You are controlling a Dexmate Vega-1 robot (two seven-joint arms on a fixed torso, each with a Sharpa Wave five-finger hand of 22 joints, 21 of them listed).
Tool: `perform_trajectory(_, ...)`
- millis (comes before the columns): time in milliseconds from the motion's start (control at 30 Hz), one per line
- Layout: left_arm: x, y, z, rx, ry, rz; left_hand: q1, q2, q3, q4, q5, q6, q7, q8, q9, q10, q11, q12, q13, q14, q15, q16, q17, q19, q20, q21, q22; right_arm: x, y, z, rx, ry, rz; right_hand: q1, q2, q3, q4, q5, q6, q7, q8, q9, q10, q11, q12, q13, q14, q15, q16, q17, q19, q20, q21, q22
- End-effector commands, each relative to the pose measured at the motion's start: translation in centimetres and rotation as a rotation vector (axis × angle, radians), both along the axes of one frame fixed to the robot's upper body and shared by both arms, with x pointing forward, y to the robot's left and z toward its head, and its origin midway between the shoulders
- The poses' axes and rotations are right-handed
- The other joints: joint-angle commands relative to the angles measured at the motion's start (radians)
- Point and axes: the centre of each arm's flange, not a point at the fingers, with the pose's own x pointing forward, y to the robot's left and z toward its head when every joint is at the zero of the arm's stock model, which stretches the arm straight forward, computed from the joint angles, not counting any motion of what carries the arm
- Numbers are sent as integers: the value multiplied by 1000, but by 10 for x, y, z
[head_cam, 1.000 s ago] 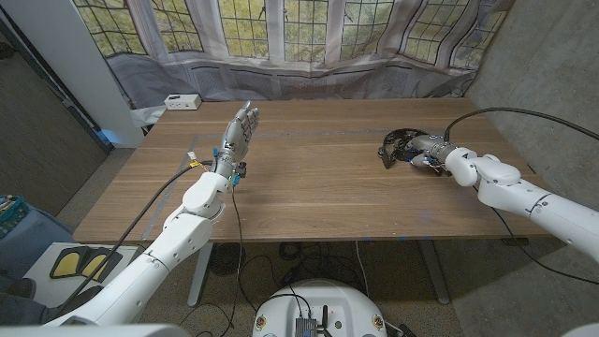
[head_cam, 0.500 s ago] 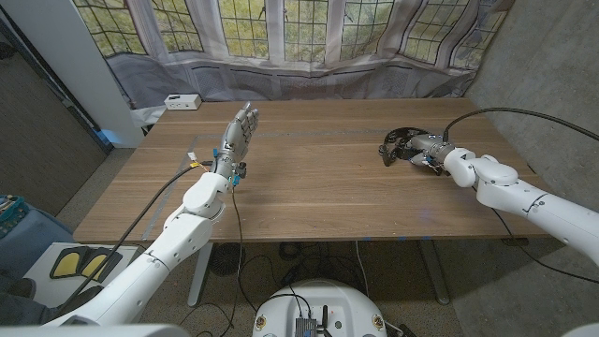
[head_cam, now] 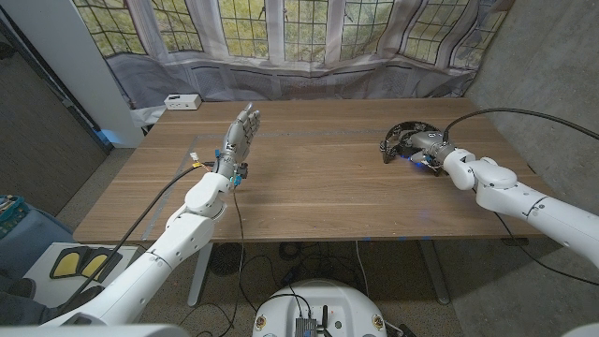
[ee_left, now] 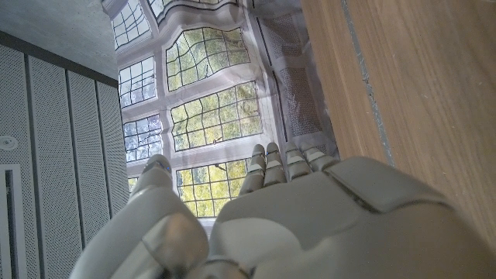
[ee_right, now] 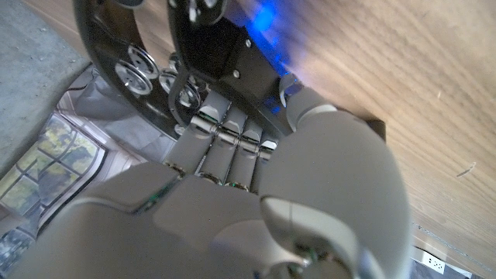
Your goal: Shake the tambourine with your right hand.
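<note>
The black tambourine (head_cam: 401,139) with small metal jingles is on the right side of the wooden table (head_cam: 318,187). My right hand (head_cam: 430,144) grips its rim from the near side. In the right wrist view the fingers of my right hand (ee_right: 256,194) curl around the black frame of the tambourine (ee_right: 116,54), with jingles showing beside them. My left hand (head_cam: 241,131) stands raised over the table's left part, fingers straight and together, holding nothing. The left wrist view shows the palm side of my left hand (ee_left: 294,209) against the windows.
A small white box (head_cam: 182,101) sits at the table's far left corner. A black cable (head_cam: 487,113) arcs from my right arm past the table's right edge. Draped cloth and leaded windows close off the back.
My right hand has closed further on the tambourine. My left hand has stayed where it was.
</note>
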Motion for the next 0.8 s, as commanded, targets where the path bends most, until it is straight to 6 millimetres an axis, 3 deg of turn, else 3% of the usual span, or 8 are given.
perform_trajectory(33,3,0,0,5,7,-4,2,8,1,-6,-3,9,0,-2,3,0,-4,-5,3,-1,-4,-1,6,-6,2,1,5,-11,1,9,22,-73,9,51,48,40,38,-1,73,-65,0,2,10,1,5,1,8,-59,-2,1,16,-12,0,-1)
perform_trajectory(800,3,1,6,12,-5,-9,1,8,1,-6,-3,10,-1,-1,3,-1,-5,-5,3,0,-4,-1,6,-8,2,0,5,-48,5,28,112,-249,57,48,52,46,52,-5,71,-64,-12,5,14,-2,-5,3,18,-57,-6,8,14,-10,7,-1)
